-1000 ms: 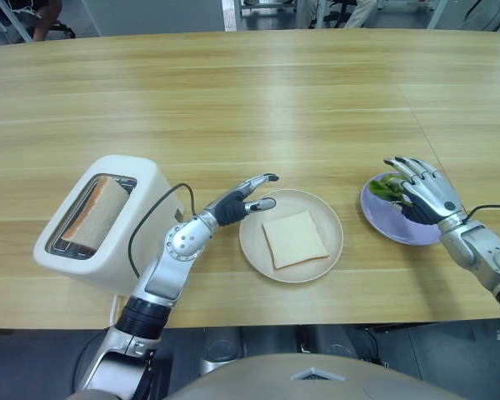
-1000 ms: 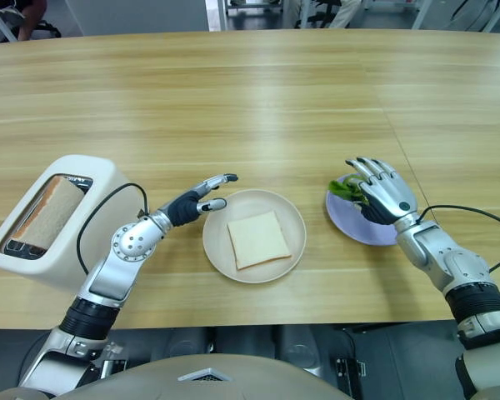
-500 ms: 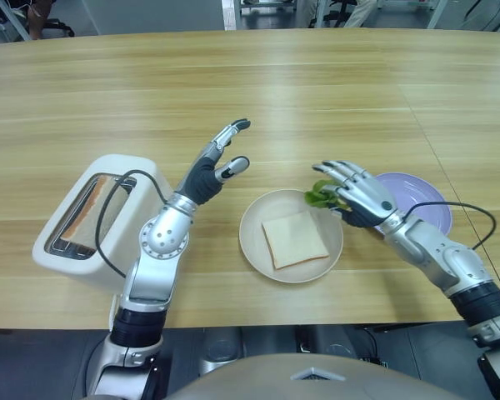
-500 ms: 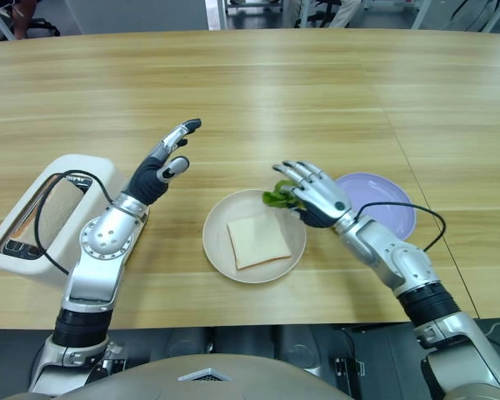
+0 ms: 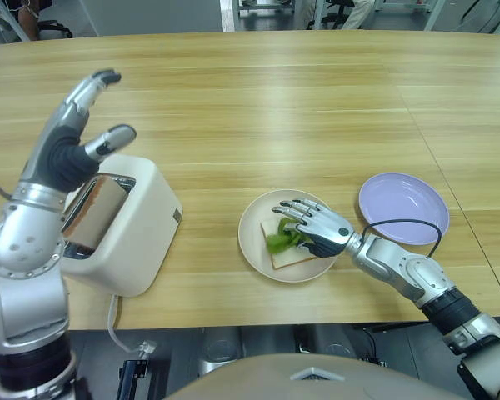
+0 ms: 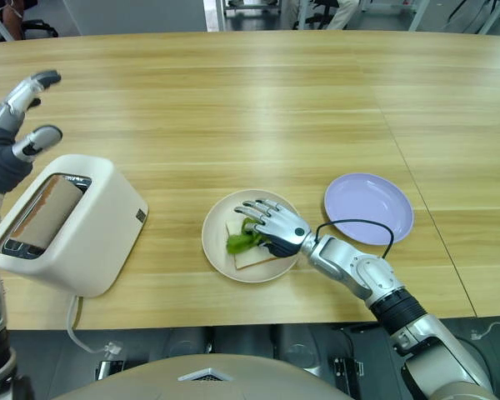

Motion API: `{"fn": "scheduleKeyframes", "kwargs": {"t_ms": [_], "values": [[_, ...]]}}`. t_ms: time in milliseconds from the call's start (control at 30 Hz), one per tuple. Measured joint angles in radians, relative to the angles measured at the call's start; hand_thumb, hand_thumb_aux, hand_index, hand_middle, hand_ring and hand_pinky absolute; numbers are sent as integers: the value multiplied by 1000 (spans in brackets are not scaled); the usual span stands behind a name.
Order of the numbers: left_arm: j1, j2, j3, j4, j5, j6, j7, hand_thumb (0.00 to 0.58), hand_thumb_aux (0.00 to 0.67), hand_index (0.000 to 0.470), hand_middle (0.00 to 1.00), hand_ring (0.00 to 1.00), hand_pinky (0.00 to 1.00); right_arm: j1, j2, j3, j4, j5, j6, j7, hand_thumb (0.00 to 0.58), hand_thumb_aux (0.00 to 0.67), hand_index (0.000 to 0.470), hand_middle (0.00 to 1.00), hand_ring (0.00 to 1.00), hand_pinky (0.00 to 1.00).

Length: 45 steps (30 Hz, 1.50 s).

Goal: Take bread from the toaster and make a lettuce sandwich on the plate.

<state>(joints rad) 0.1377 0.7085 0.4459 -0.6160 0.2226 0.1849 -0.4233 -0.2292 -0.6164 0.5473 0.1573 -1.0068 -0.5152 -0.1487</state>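
A cream toaster [image 5: 129, 237] stands at the front left with a slice of bread [image 5: 96, 210] in its slot. My left hand [image 5: 75, 142] is raised just above and behind the toaster, fingers spread and holding nothing. On the beige plate [image 5: 254, 250] lies a slice of white bread [image 5: 304, 260]. My right hand [image 5: 315, 229] rests low over that slice, fingers curled around a green lettuce leaf [image 5: 281, 240] that touches the bread.
A purple plate [image 5: 402, 207] sits bare to the right of the beige plate, with a black cable [image 5: 400, 225] curving over its near rim. The toaster's cord [image 5: 117, 321] hangs off the table's front edge. Wide bare wood lies behind.
My right hand carried the lettuce from the purple plate leftwards and down onto the bread. My left hand swung from beside the beige plate up and left to above the toaster.
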Motion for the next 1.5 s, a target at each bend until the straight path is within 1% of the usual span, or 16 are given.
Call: {"fn": "scheduleKeyframes", "kwargs": {"t_ms": [100, 267, 467, 767, 800, 833, 867, 900, 1133, 1167, 1200, 1233, 1267, 1500], "values": [[101, 65, 59, 27, 50, -11, -44, 0, 0, 0, 0, 0, 0, 2, -12, -1, -2, -1, 4, 11, 0, 0, 0, 0, 0, 0], [192, 147, 122, 77, 158, -39, -59, 0, 0, 0, 0, 0, 0, 6, -34, -4, -28, -22, 25, 18, 0, 0, 0, 0, 0, 0], [309, 190, 120, 160, 279, -73, -81, 0, 0, 0, 0, 0, 0, 6, -53, -13, -44, -40, 41, 23, 0, 0, 0, 0, 0, 0], [302, 215, 43, 223, 349, -87, -104, 0, 0, 0, 0, 0, 0, 6, -56, -85, -147, -31, 66, 20, 0, 0, 0, 0, 0, 0], [301, 217, 38, 225, 356, -87, -104, 104, 63, 43, 0, 0, 0, 7, -56, -94, -157, -26, 67, 20, 0, 0, 0, 0, 0, 0], [297, 218, 33, 226, 360, -87, -104, 576, 612, 420, 0, 0, 0, 9, -56, -105, -168, -21, 67, 20, 0, 0, 0, 0, 0, 0], [289, 218, 29, 229, 360, -87, -104, 576, 612, 420, 0, 0, 0, 10, -56, -114, -174, -19, 67, 20, 0, 0, 0, 0, 0, 0], [278, 218, 24, 233, 358, -88, -104, 580, 670, 460, 0, 0, 0, 11, -56, -121, -178, -18, 68, 19, 0, 0, 0, 0, 0, 0], [200, 181, 1, 245, 294, -109, -96, 580, 670, 460, 0, 0, 0, 43, -54, -161, -189, 0, 68, 1, 0, 0, 0, 0, 0, 0], [193, 175, 0, 247, 291, -108, -94, 580, 670, 460, 286, 286, 286, 43, -55, -169, -189, 2, 69, -1, 0, 0, 0, 0, 0, 0], [187, 171, -1, 249, 290, -109, -92, 580, 670, 460, 627, 627, 627, 44, -55, -176, -189, 3, 69, -4, 0, 0, 0, 0, 0, 0], [183, 168, -2, 251, 289, -109, -89, 580, 670, 460, 929, 929, 929, 45, -55, -183, -190, 5, 69, -6, 0, 0, 0, 0, 0, 0], [181, 167, -2, 253, 289, -110, -87, 580, 670, 460, 1000, 1000, 1000, 46, -55, -192, -191, 9, 69, -8, 0, 0, 0, 0, 0, 0], [157, 155, 11, 241, 263, -117, -66, 580, 670, 460, 1000, 1000, 1000, 48, -56, -213, -192, 16, 68, -21, 0, 0, 0, 0, 0, 0]]}}
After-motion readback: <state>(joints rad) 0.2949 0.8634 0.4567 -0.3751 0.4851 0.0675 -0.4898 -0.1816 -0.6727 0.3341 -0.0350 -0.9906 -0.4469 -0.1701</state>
